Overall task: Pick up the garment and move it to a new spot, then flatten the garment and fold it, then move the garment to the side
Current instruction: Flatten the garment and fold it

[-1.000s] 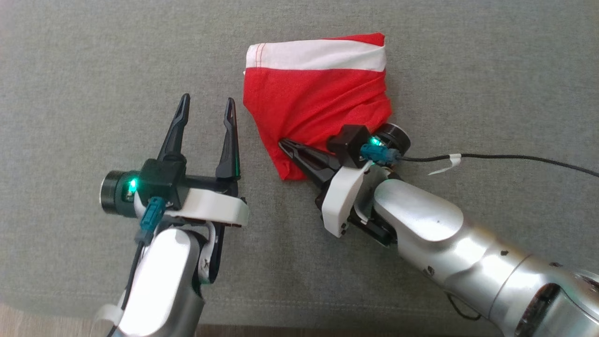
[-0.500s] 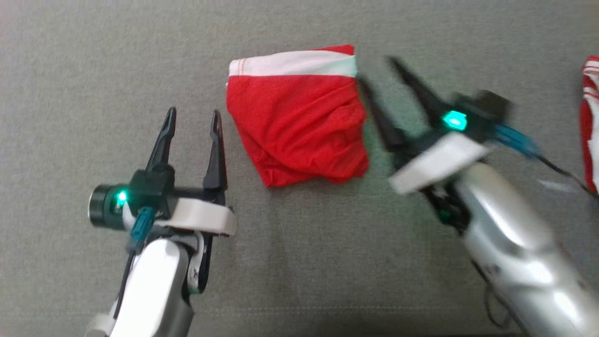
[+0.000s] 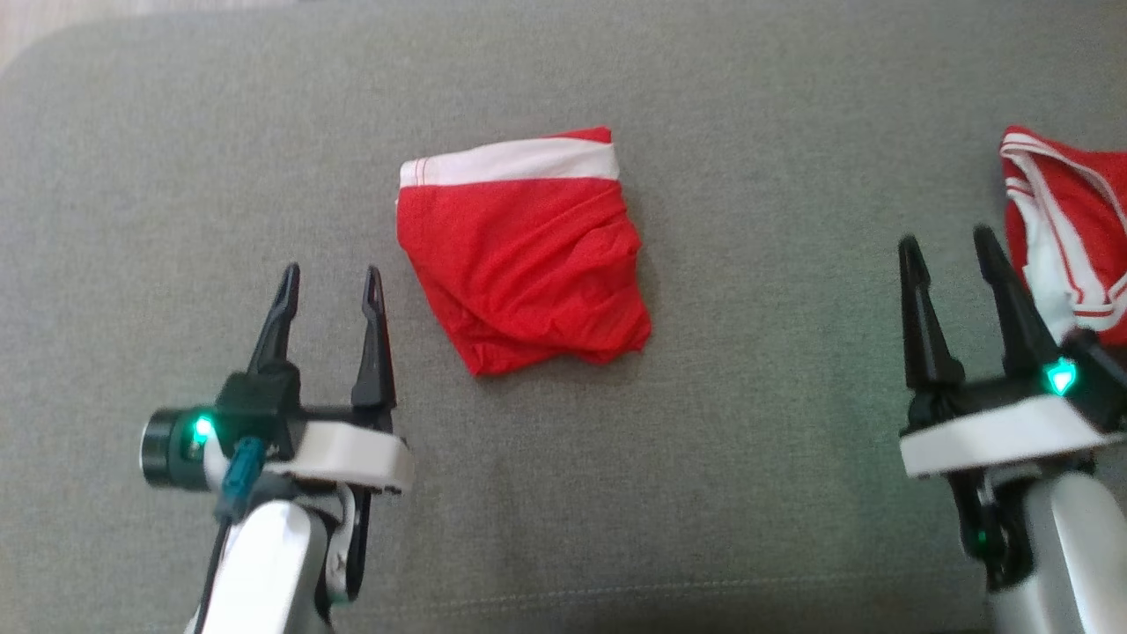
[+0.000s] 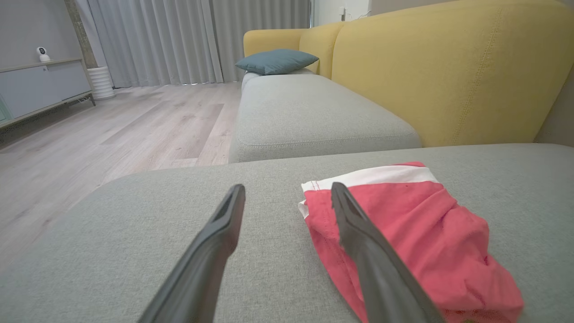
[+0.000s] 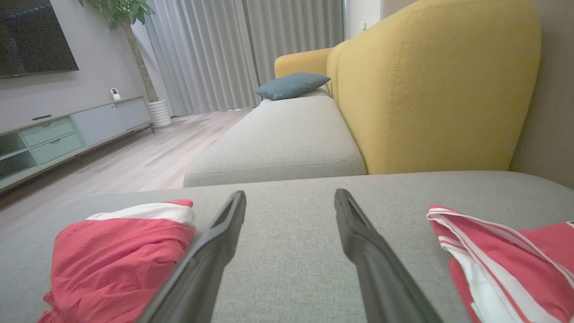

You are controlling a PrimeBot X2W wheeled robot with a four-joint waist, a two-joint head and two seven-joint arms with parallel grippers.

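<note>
Head view: left tool (image 3: 331, 270) and right tool (image 3: 944, 238) gape, pointing forward; garment (image 3: 519, 264) lies between.

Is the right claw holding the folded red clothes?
No, the right claw is open and empty, apart from the folded red garment.

Living room: yellow sofa (image 5: 430, 89), curtains (image 5: 202, 54), television (image 5: 36, 36)

The garment (image 3: 519, 264) was red with a white band; the other garment (image 3: 1070, 207) red, white-striped; the cushion (image 3: 748, 458) teal.
</note>
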